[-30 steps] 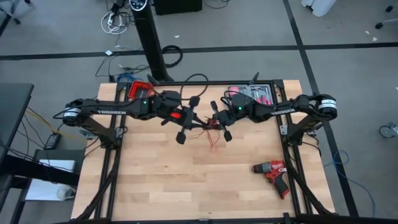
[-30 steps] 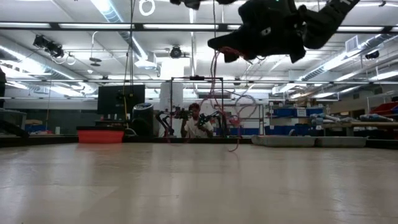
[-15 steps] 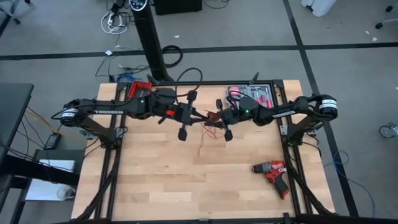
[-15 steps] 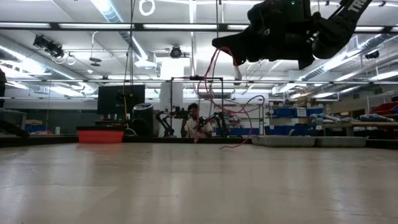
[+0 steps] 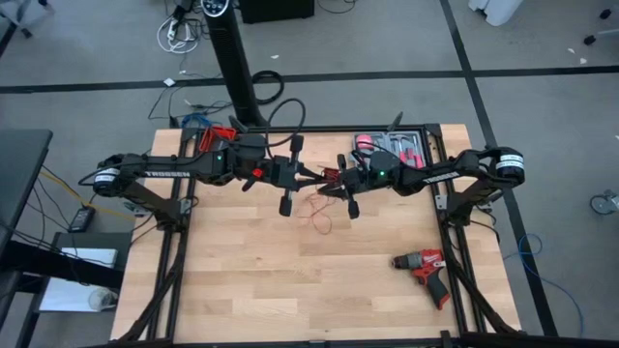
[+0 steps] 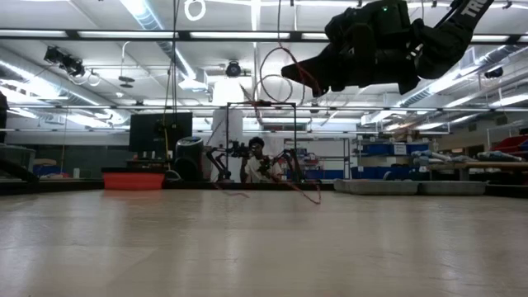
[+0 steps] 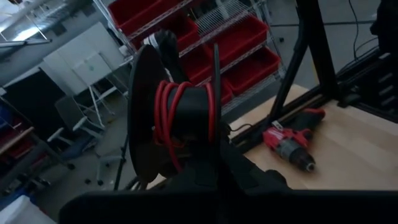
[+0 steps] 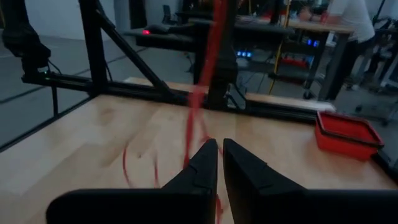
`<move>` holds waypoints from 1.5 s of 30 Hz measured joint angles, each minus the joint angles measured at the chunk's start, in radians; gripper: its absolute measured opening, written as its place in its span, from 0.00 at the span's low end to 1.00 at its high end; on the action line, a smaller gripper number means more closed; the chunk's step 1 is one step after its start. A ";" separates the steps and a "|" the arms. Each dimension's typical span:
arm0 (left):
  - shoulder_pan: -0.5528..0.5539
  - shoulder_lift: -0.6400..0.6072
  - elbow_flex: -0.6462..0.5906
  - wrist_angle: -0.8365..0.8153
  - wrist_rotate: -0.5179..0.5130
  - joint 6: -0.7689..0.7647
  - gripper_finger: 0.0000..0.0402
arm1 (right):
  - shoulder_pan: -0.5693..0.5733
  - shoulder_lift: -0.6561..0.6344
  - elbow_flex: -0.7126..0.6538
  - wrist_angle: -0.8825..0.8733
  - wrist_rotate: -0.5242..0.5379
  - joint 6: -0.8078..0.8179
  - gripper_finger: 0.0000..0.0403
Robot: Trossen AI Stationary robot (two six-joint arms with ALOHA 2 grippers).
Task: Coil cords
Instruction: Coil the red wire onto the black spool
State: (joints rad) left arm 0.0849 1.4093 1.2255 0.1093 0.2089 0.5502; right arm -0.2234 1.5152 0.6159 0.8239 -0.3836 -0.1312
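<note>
Two claws are meeting above the desk [image 5: 242, 280]. The left claw [image 5: 308, 177], pressed together, is carrying red cords [image 7: 168, 118] wound around a black spool. The right claw [image 5: 332, 187], nearly closed, is pinching the strand; its hanging slack is looping higher than half a second earlier.

Red cords [image 8: 200, 106] blurred at the right end effector [image 8: 220, 151], upper stretch cut off.
</note>
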 joint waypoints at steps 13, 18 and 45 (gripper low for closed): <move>0.000 0.001 0.000 -0.040 -0.061 -0.003 0.00 | -0.046 -0.051 0.001 -0.140 0.037 0.029 0.15; 0.000 0.002 0.000 -0.074 -0.090 -0.003 0.00 | -0.061 -0.138 0.001 -0.289 0.112 -0.011 0.21; 0.000 0.002 0.000 -0.014 -0.224 -0.005 0.00 | 0.144 -0.094 0.001 -0.083 0.448 -0.248 0.23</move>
State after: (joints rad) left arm 0.0849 1.4117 1.2255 0.0958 -0.0154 0.5453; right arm -0.0792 1.4212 0.6170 0.7411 0.0641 -0.3795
